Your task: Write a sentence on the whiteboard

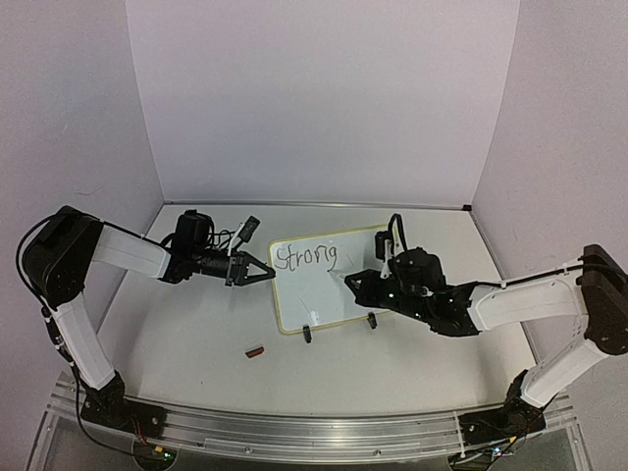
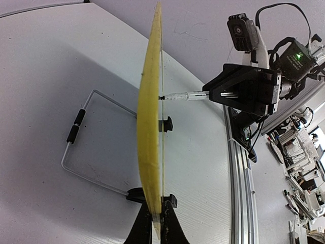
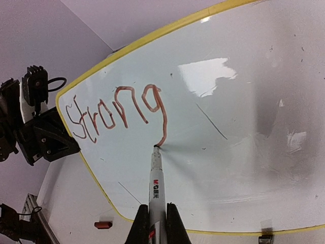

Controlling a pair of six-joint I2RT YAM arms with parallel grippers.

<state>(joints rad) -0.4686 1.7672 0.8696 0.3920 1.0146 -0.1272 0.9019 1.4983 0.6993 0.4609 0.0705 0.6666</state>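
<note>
Yellow-framed whiteboard (image 1: 316, 299), word (image 1: 306, 258) reading "Strong", marker (image 3: 156, 183) tip touching board

Bright, even light leaves glare patches on the whiteboard (image 3: 244, 127); its near edge is blurred.

surface: flat white counter (image 1: 186, 334) | centre-right, standing on it: small white rectangular whiteboard (image 1: 316, 294) with thin yellow frame, propped on a bent grey wire stand (image 2: 73, 133) with black clips | near-left of board, apart from it, lying flat: small dark-red cap-like piece (image 1: 255, 350) | near edge: aluminium rail (image 1: 294, 432)
</note>
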